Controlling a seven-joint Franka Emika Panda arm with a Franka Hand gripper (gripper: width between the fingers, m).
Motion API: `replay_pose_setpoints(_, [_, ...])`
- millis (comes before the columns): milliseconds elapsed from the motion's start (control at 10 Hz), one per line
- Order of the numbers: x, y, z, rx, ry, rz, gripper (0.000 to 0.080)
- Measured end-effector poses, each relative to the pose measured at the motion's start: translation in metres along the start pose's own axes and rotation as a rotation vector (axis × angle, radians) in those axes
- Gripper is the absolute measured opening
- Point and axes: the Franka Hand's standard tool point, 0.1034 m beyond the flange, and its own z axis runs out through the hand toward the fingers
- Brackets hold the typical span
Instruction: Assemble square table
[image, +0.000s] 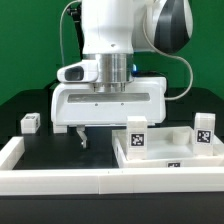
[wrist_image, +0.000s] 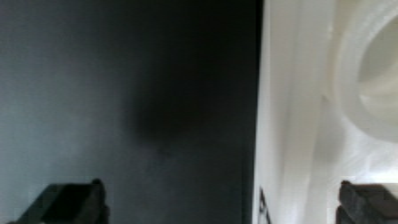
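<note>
Though parted wide and gripping nothing, fingers (wrist_image: 71, 203) of gripper (image: 82, 137) poised low at frame centre, over black table (image: 50, 150), square table slab (image: 165, 152) just beside at lower right, leg post (image: 29, 123) well apart at left edge.

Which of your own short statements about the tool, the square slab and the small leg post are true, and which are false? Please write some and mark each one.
1. The tool is open and holds nothing. True.
2. The square slab lies at the exterior view's left. False: it lies at the exterior view's right.
3. A leg post stands alone at the exterior view's left, apart from the square slab. True.
4. The tool hangs right above that leg post. False: the wrist view shows it over the black table and the edge of the square slab, with no leg post between its fingers.
</note>
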Motion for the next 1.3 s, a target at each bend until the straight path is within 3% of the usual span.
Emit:
replay_pose_setpoints(100, [-0.0002,-0.0006,0.0,0.001,-0.001,0.017,0.0649])
replay_pose_setpoints(400, [-0.0006,0.0,0.0003,0.001,-0.002,0.028,0.0249])
replay_pose_setpoints(500, [-0.0007,0.0,0.0003,0.001,-0.002,0.028,0.0249])
replay_pose_setpoints(600, [-0.0008,0.0001,0.0002,0.0,-0.002,0.029,0.0076])
replay_pose_setpoints(1300, [-0.0003,0.0006,0.0,0.0,0.0,0.031,0.0058])
